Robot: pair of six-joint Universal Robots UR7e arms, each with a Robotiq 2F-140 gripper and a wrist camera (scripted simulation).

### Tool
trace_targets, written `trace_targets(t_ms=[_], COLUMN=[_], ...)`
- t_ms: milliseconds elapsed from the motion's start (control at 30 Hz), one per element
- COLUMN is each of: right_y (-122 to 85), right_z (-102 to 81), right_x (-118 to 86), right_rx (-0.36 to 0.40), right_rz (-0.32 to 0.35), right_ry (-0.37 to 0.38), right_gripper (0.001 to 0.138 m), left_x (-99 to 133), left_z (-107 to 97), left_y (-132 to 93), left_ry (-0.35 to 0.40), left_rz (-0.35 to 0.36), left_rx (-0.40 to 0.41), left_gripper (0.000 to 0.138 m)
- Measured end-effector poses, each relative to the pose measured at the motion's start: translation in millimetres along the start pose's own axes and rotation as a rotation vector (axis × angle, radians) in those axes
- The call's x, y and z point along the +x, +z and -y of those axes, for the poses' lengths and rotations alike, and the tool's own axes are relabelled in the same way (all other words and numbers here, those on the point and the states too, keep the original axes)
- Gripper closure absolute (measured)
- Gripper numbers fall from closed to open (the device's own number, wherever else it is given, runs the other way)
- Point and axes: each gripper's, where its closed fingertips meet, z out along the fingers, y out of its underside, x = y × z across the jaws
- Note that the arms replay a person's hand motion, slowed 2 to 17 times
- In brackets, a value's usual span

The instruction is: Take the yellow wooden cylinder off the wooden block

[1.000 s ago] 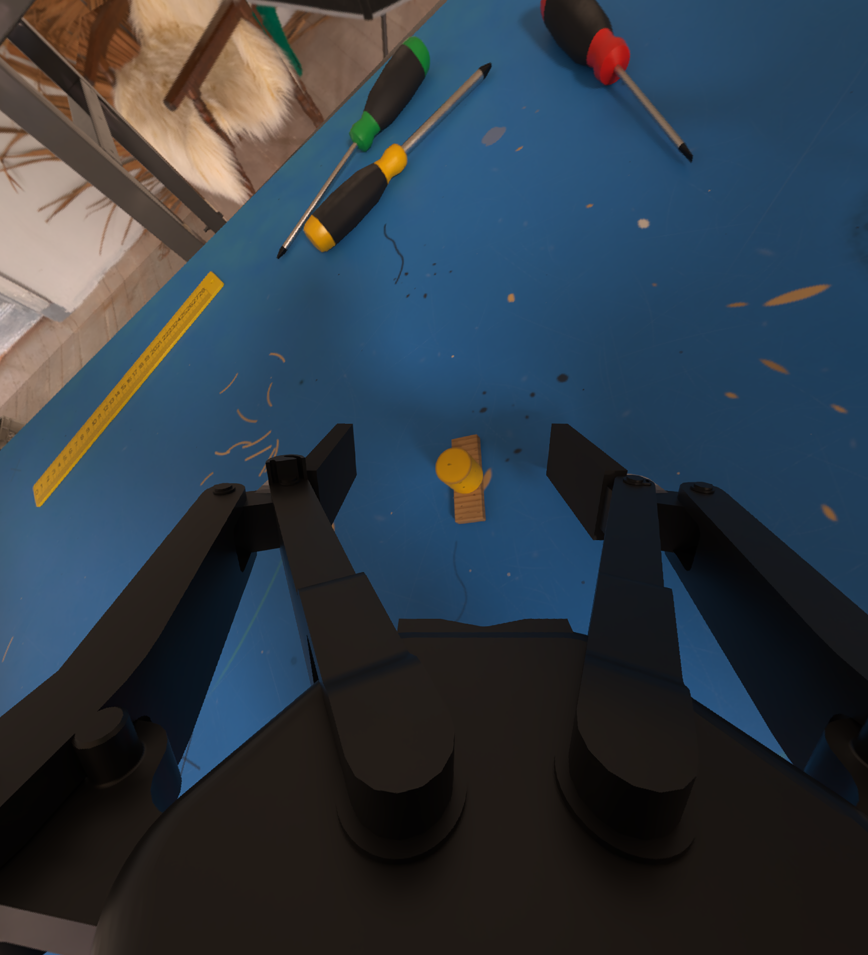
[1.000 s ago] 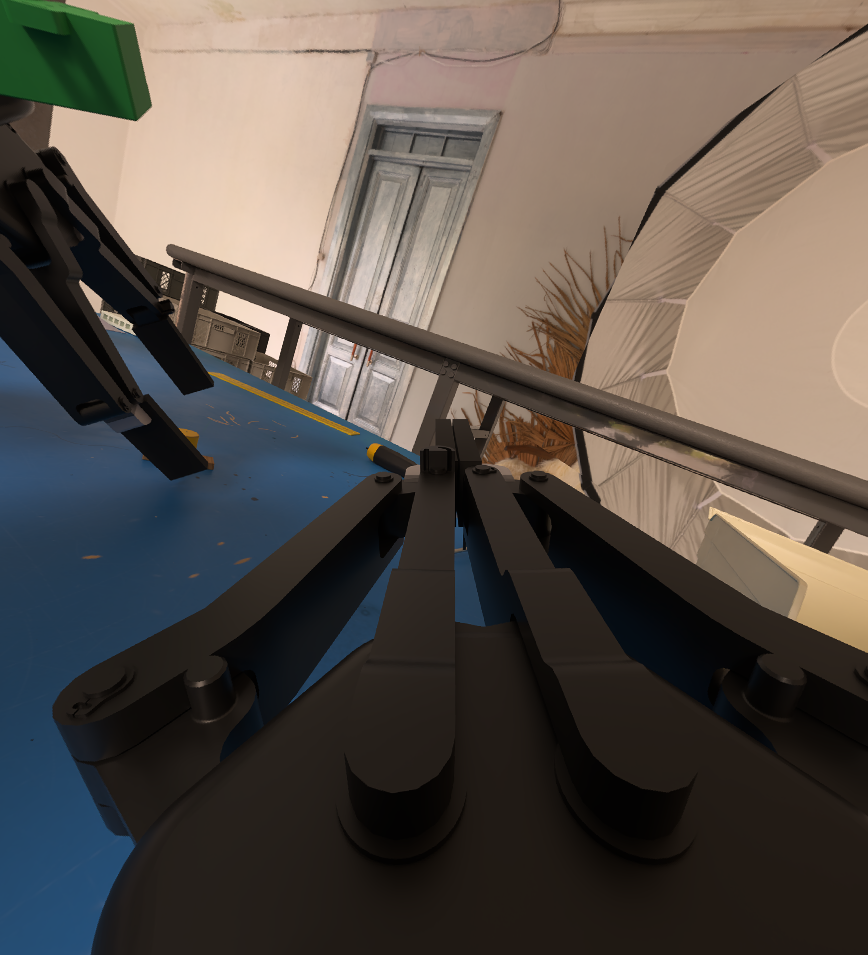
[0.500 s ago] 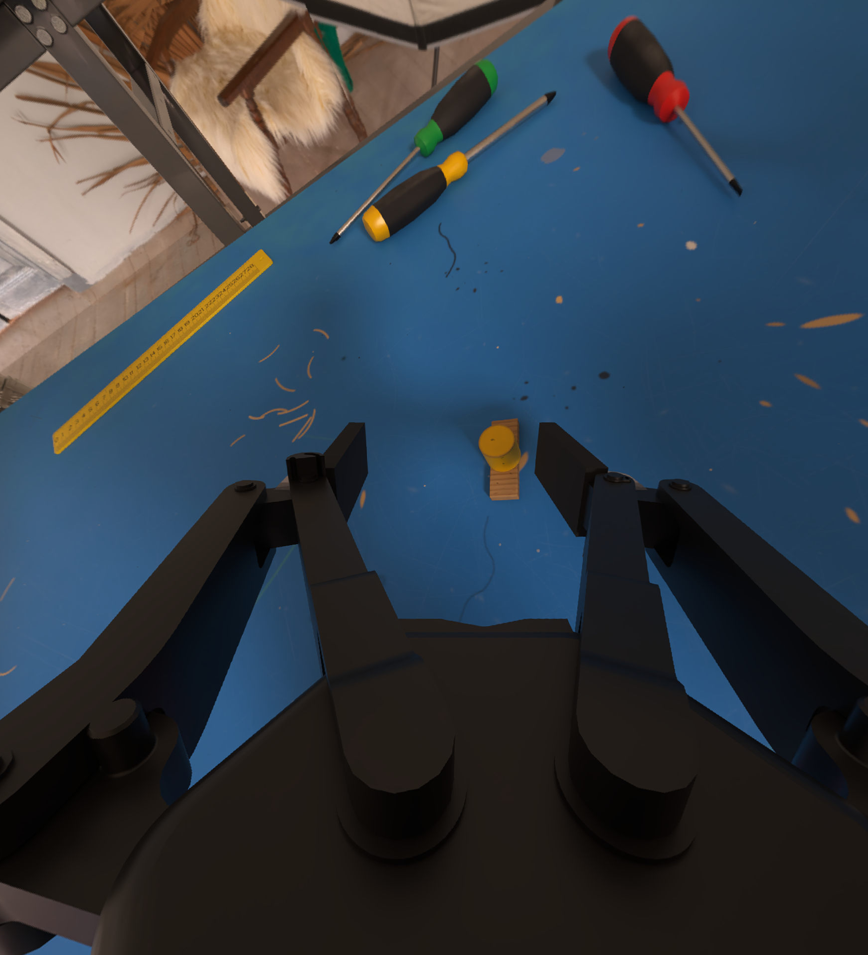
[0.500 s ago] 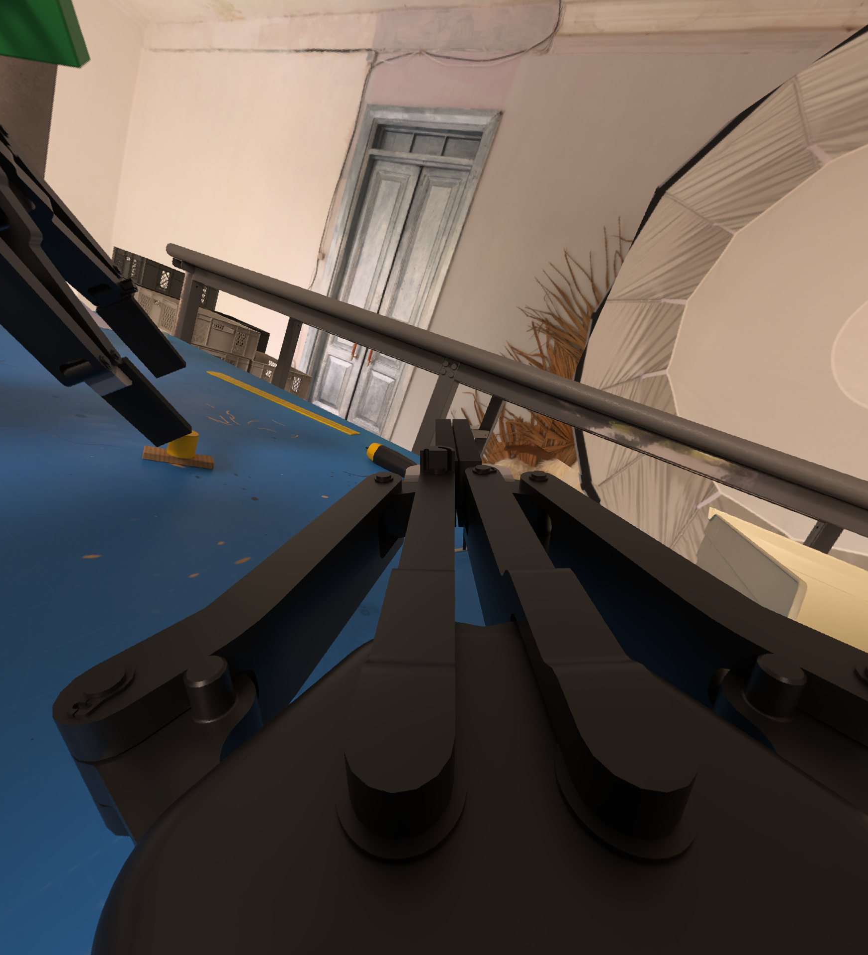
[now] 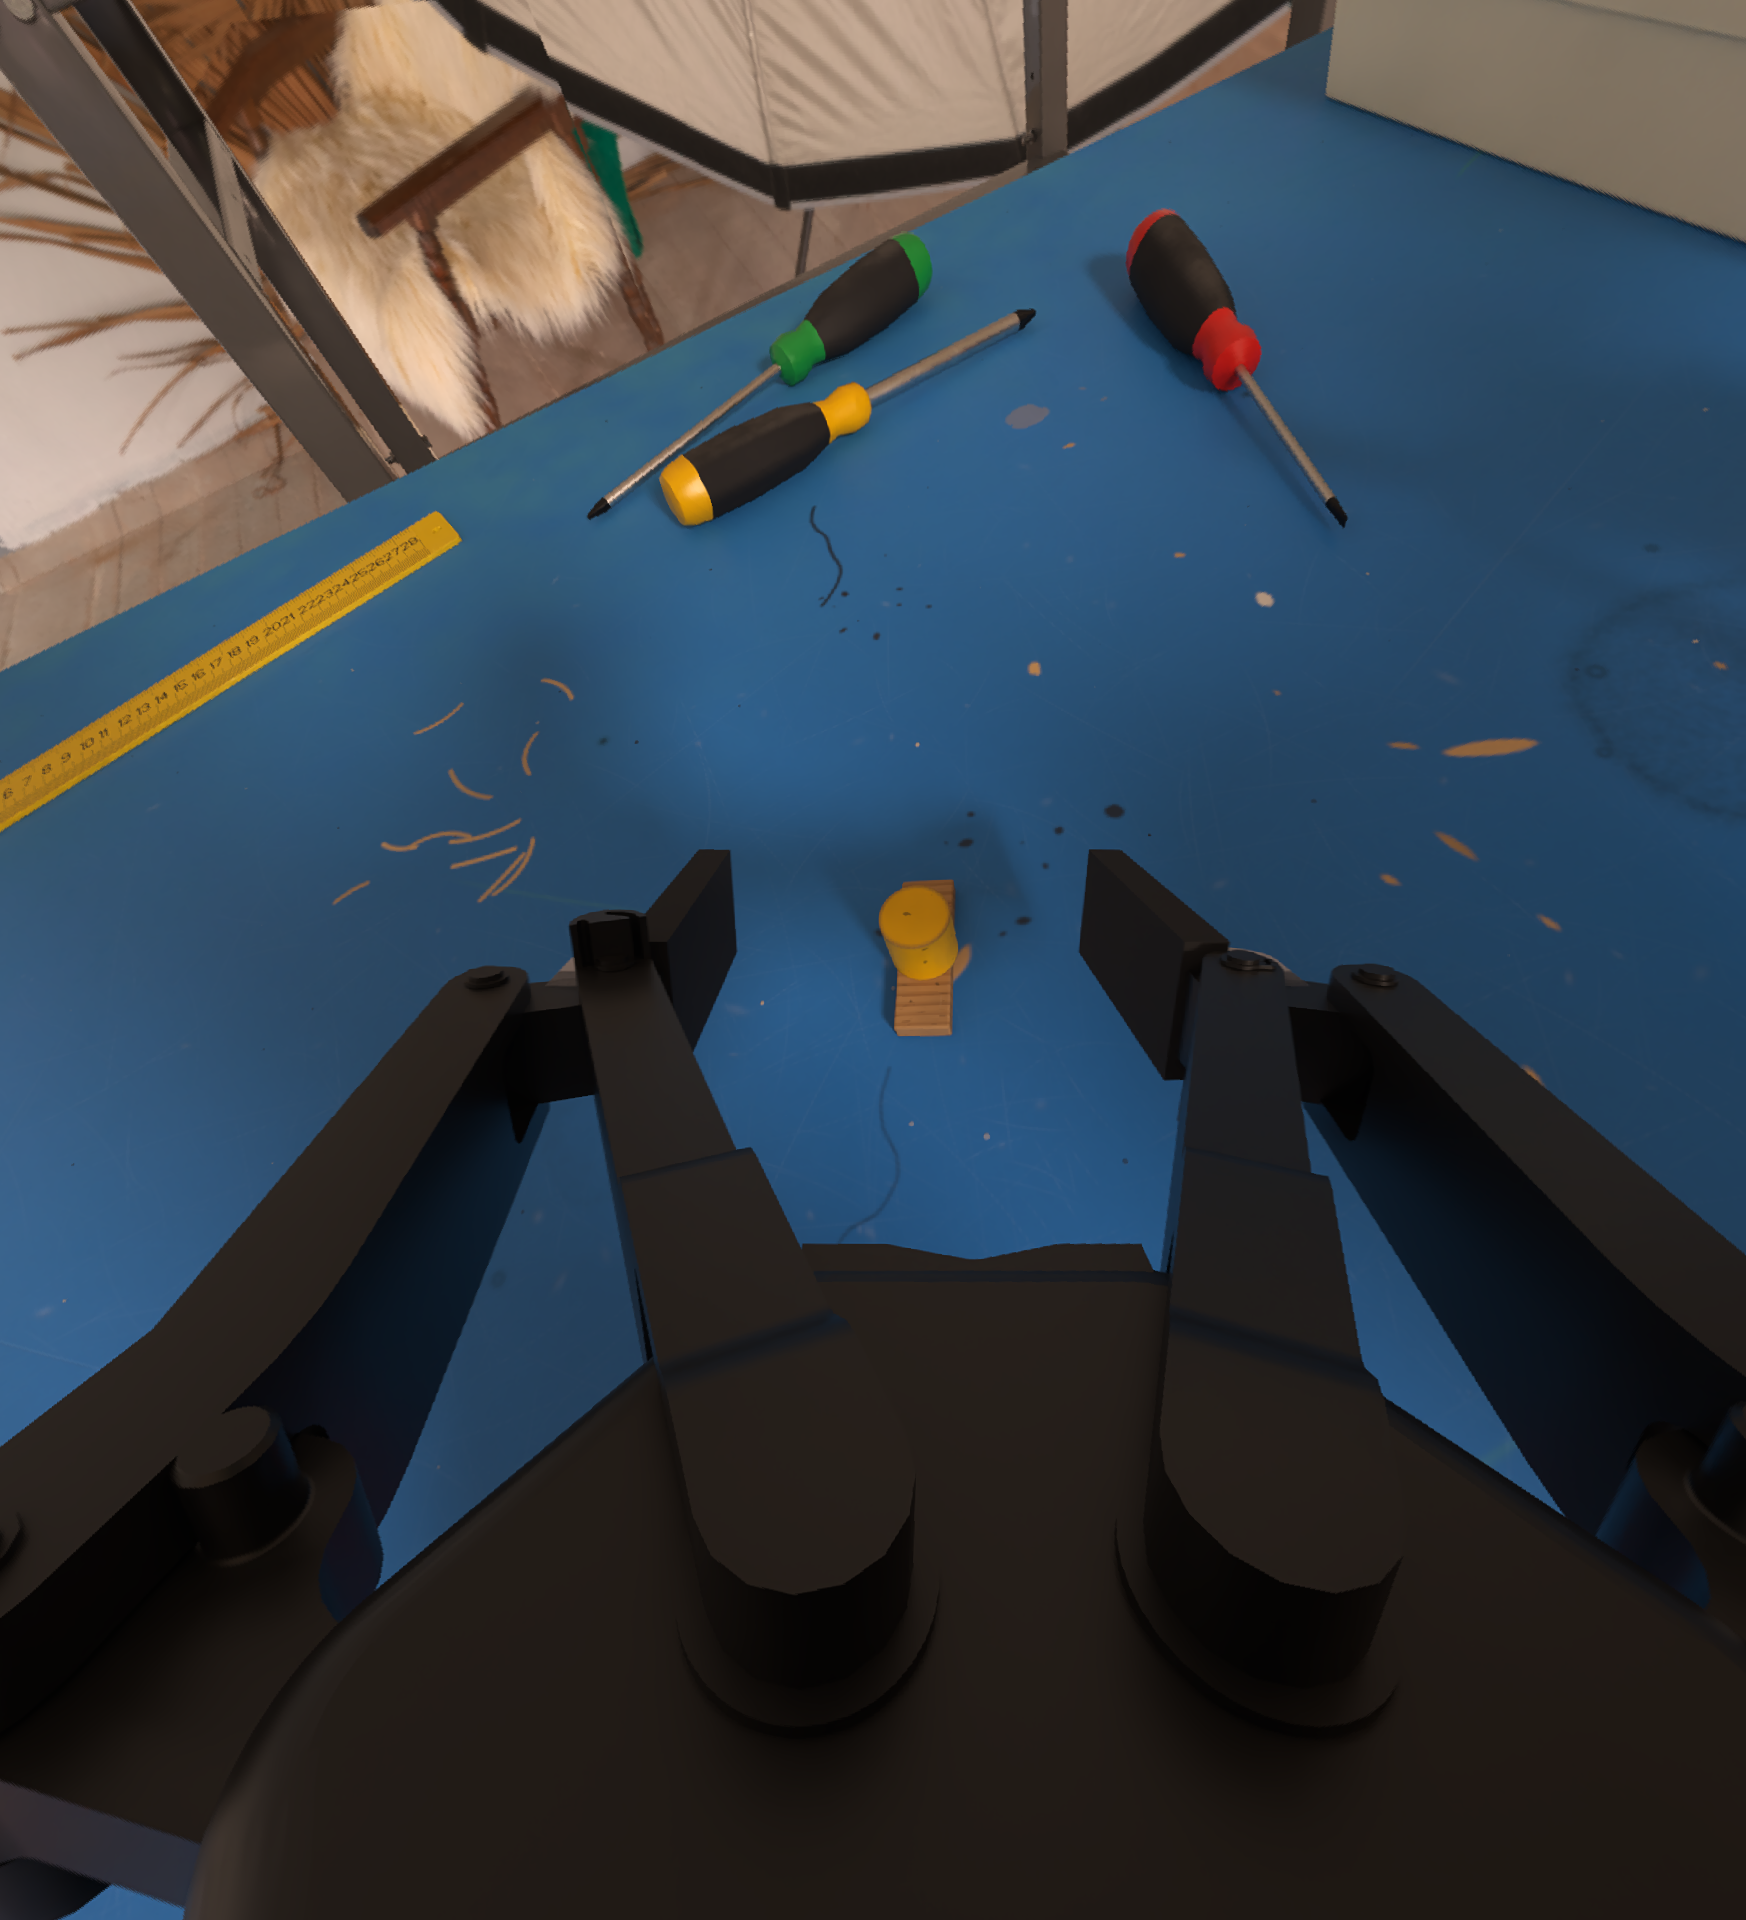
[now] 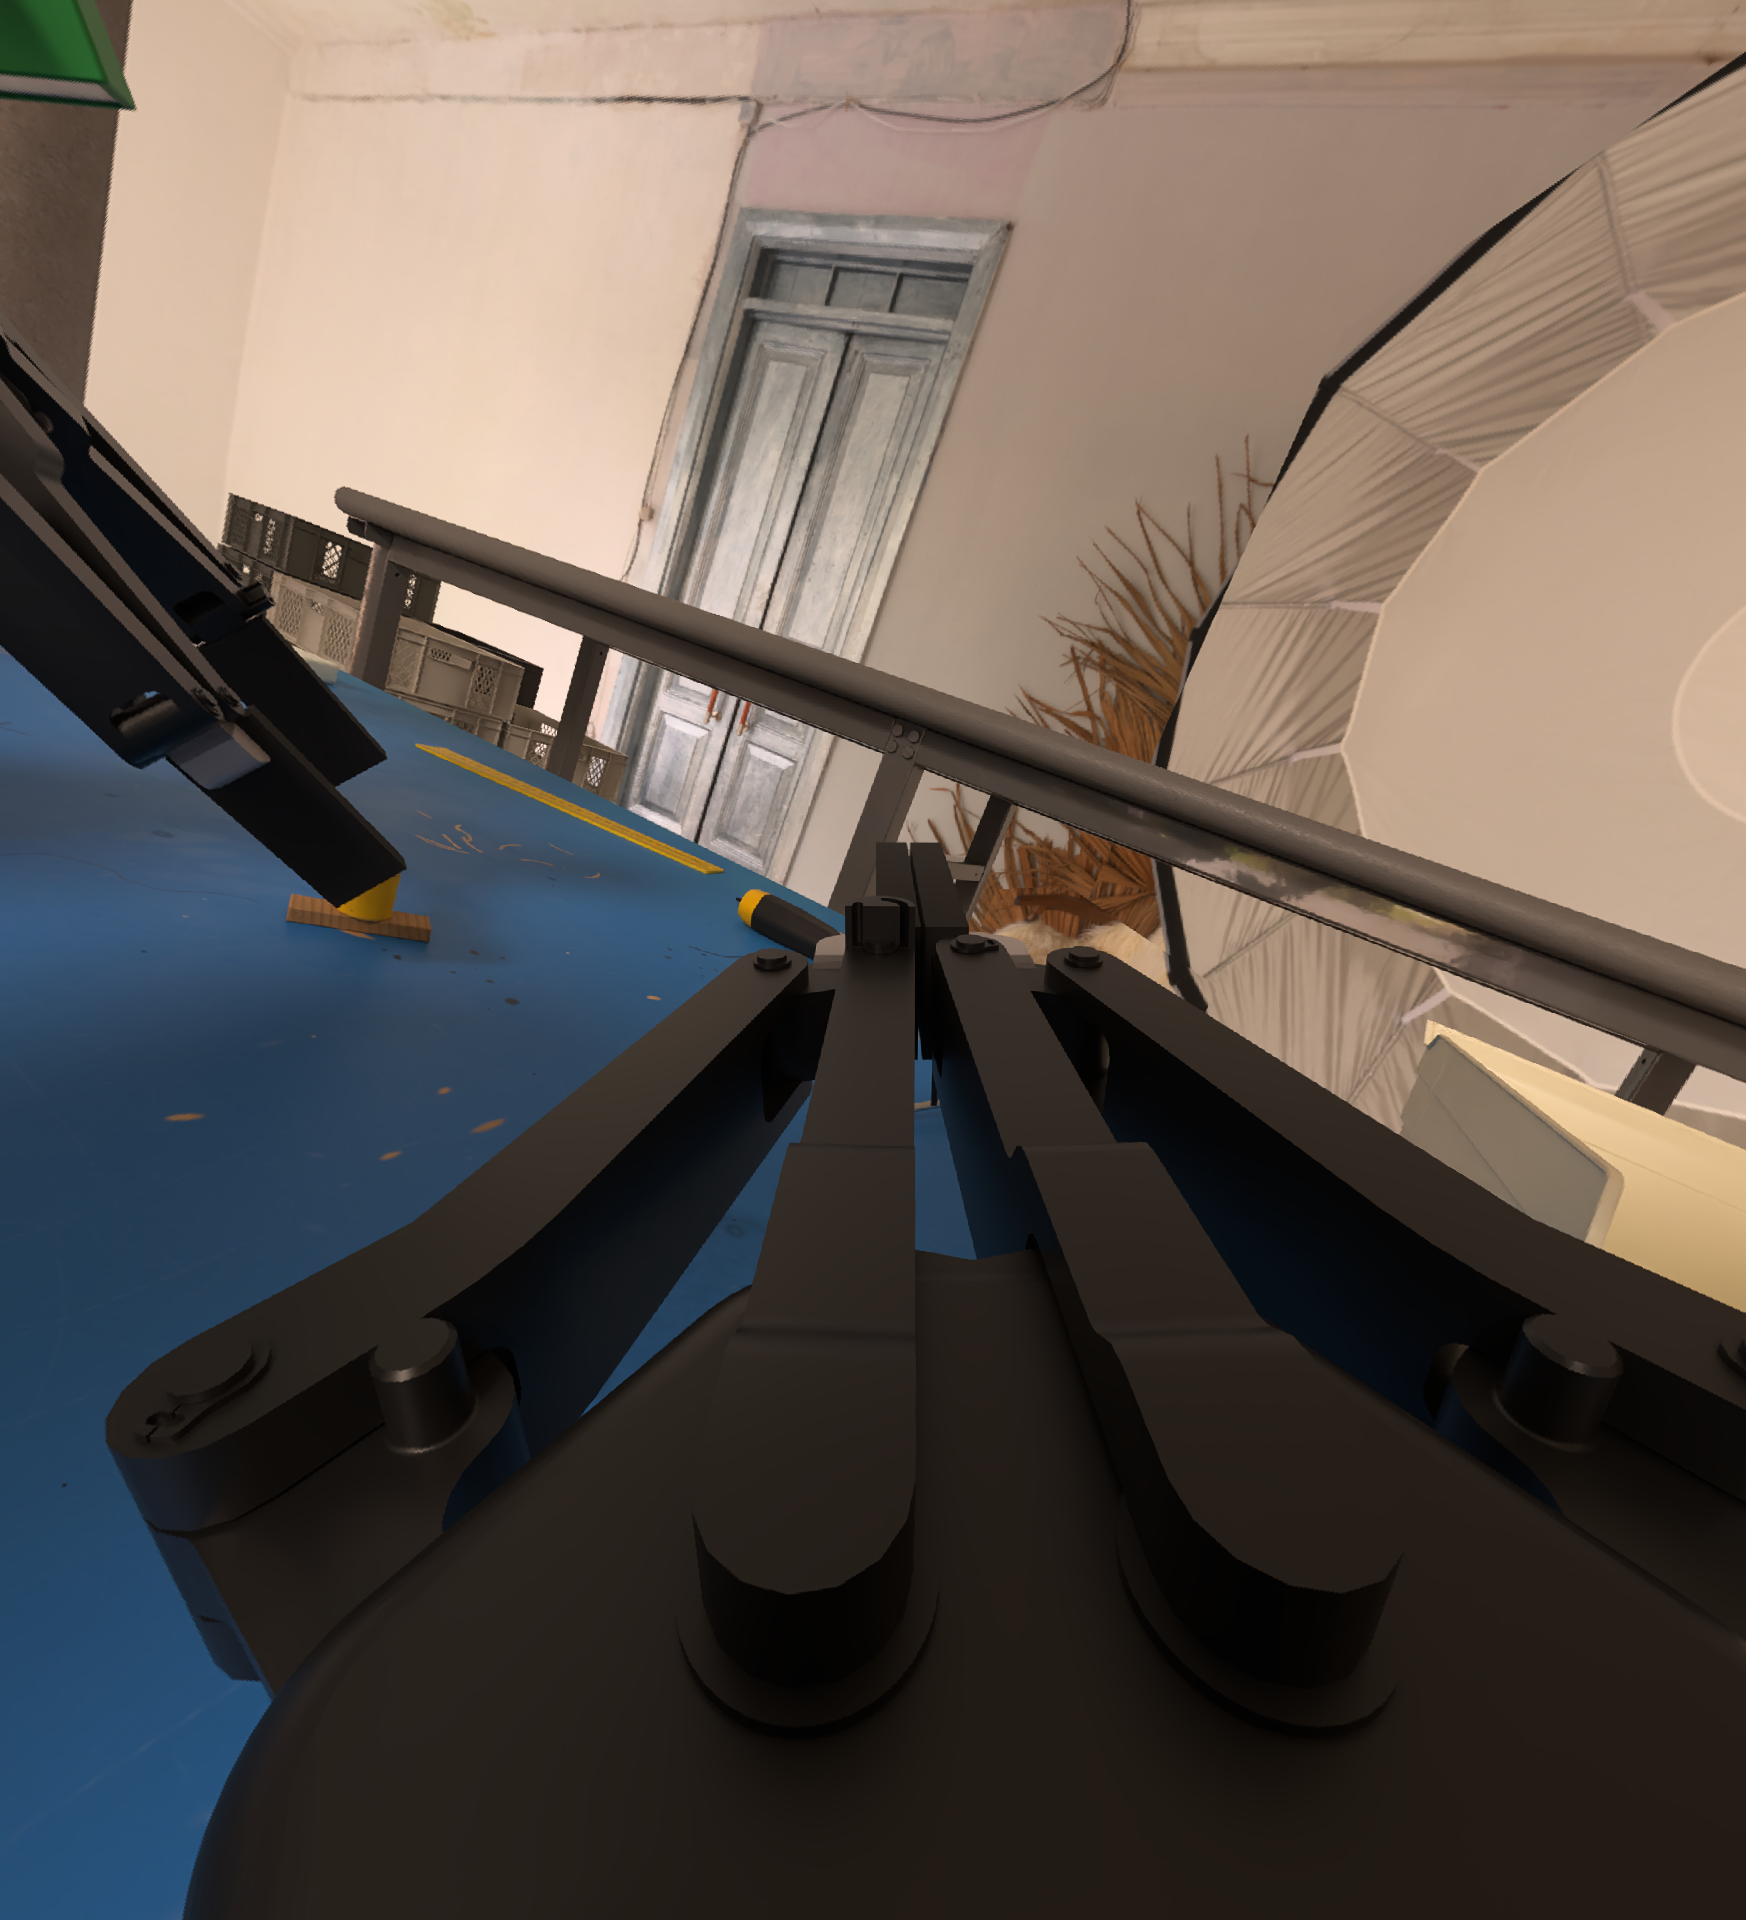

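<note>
A small yellow wooden cylinder [image 5: 917,931] stands upright on a thin flat wooden block [image 5: 923,997] on the blue table. My left gripper [image 5: 908,935] is open and hangs above them, one finger to each side and well clear. In the right wrist view the cylinder [image 6: 370,900] and block [image 6: 358,918] show far left, partly hidden by the left gripper's fingers [image 6: 318,821]. My right gripper [image 6: 908,883] is shut and empty, off to the side near the table edge.
Three screwdrivers lie at the far side: green-handled [image 5: 848,312], yellow-handled [image 5: 775,447] and red-handled [image 5: 1201,322]. A yellow ruler [image 5: 183,675] lies along the left edge. A pale box [image 5: 1596,104] stands far right. A metal rail [image 6: 1056,758] runs past the table edge.
My left gripper has risen and drawn back from the cylinder, which looks smaller and is centred between the open fingers. The right gripper has not moved.
</note>
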Motion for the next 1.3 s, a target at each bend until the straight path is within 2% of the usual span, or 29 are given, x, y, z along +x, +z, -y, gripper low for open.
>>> trace_targets(t_ms=[167,333,533,767,1300], right_y=[0.1,0.1,0.0,-0.1,-0.1], right_z=[-0.1,-0.1,0.0,0.1,0.1], right_x=[-0.4,-0.7,-0.5,-0.3,-0.9], right_rx=[-0.001,-0.001,0.000,0.001,0.000], right_rz=[0.002,0.003,0.003,0.002,0.006], right_ry=[-0.002,-0.004,-0.002,-0.001,-0.003], right_gripper=[0.138,0.138,0.138,0.138,0.138], left_x=[2.5,7.3,10.8,10.5,-6.8], left_z=[5.9,12.5,15.9,9.5,1.5], left_y=[6.5,13.6,23.1,33.7,28.0], left_ry=[-0.010,0.003,0.041,0.069,0.044], left_rz=[0.030,0.049,0.073,0.092,0.140], left_rx=[0.027,0.050,0.040,-0.018,-0.037], left_gripper=[0.034,0.029,0.029,0.031,0.036])
